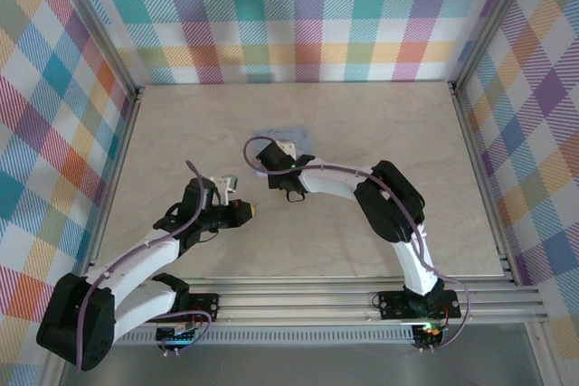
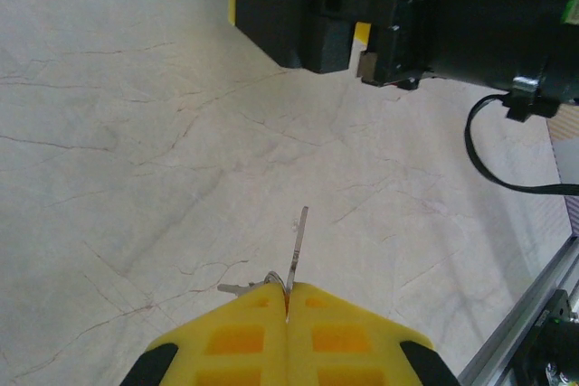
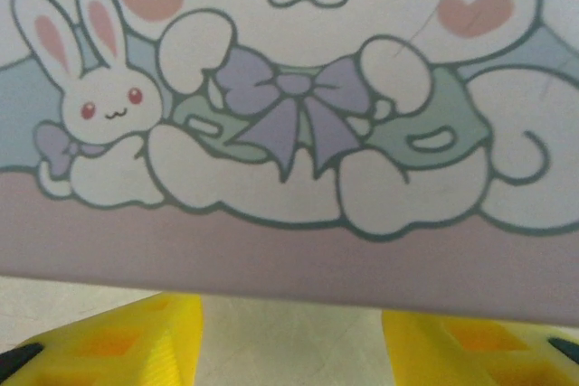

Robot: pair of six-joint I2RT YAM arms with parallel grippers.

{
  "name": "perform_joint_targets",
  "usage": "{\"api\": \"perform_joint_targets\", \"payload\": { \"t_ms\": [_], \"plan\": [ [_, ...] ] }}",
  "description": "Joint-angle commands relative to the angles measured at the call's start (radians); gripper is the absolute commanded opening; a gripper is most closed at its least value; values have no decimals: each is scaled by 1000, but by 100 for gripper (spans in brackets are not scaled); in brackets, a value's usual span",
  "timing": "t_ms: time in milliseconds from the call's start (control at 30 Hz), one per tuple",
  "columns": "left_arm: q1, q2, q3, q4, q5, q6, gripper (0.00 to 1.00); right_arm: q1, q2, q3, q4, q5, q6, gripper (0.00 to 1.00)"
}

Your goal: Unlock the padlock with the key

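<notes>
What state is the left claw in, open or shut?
Shut. The left claw grips the key, whose thin blade sticks out from between its closed yellow tips.

Two keys, one tin — two grippers.

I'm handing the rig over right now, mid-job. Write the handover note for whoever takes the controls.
Left gripper: shut on the key, blade pointing forward over the table.
Right gripper: open, fingers apart at the near edge of the cartoon tin, not gripping it.
Done: the key is in the gripper.
Left to do: bring the key to the padlock, insert it and turn. The padlock's position is unconfirmed, so locate it first.
</notes>
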State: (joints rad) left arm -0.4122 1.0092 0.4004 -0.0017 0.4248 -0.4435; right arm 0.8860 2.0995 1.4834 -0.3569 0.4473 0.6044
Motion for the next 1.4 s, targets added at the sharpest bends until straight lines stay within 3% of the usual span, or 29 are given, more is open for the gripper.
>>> {"api": "perform_joint_targets", "payload": {
  "t_ms": [0,567,700,867,1100,1267,1367],
  "plan": [
    [-4,-23,-20,-9,-5,20,0,8,29,39,-38,31,-10,55],
    [-5,-69,-31,-47,8,31,0,5,66,66,-31,51,29,48],
    [-5,-87,-34,-60,5,34,0,5,69,73,-19,53,14,38],
    [-5,-112,-45,-35,25,51,0,-2,36,75,-30,36,-9,17],
    [-5,-68,-39,43,49,113,0,-55,-58,64,-100,-141,-21,2],
    [-5,10,15,33,21,164,0,-70,-124,50,-165,-148,-39,4],
    [-2,37,59,-20,-65,178,0,-70,-158,43,-163,-115,-59,9]
  ]
}}
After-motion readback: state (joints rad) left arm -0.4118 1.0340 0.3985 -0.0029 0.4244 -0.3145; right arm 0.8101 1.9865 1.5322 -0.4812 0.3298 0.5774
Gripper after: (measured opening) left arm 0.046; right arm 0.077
